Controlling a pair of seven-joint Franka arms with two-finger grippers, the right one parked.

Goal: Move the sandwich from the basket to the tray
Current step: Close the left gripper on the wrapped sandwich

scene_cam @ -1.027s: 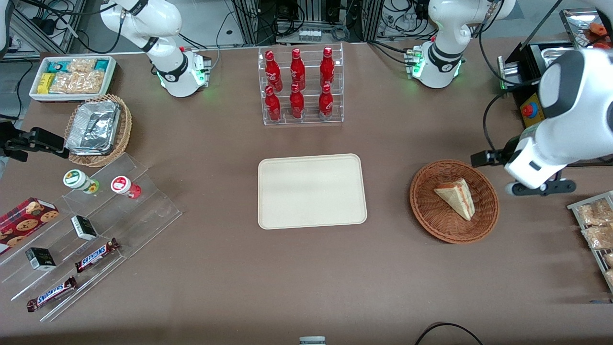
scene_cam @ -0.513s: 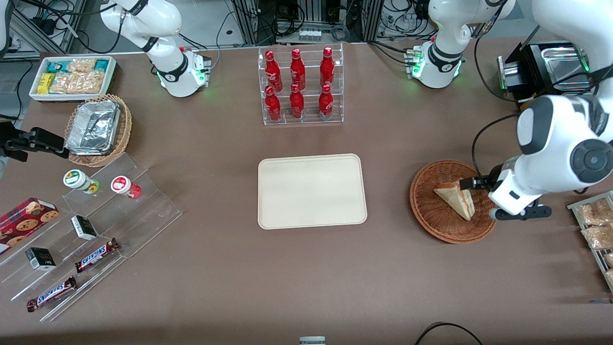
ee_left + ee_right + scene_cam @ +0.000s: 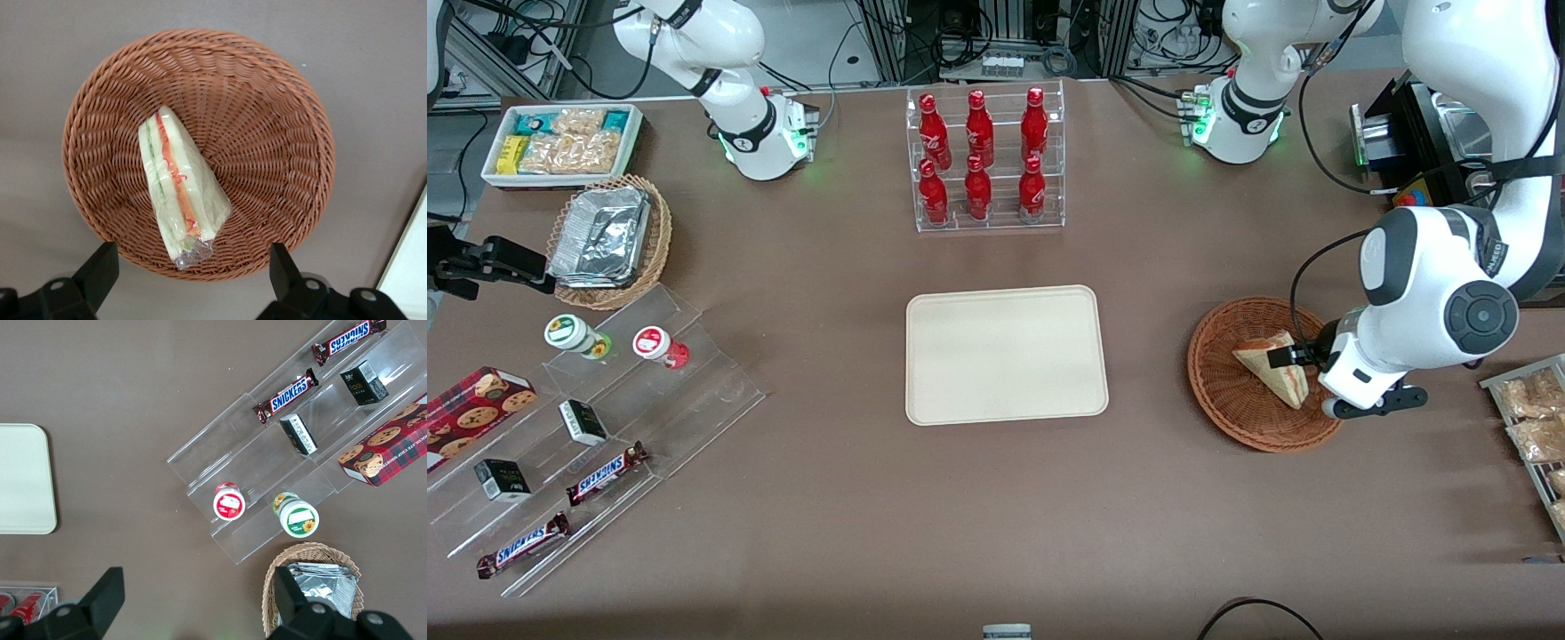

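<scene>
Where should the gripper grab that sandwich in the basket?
Come straight down with the open gripper, which hangs above the basket. Pinch the sandwich across its two flat bread faces near the middle: it lies with its layered cut edge up, so those faces give parallel sides.

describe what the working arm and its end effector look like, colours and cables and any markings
The left arm is glossy white with rounded shells, dark grey joint bands and a round dark grey cap on one joint. Small dark lettering runs along a band near the elbow, too small to read. Black cables loop along it. Its end effector, above the basket, has two black, angular fingers.
</scene>
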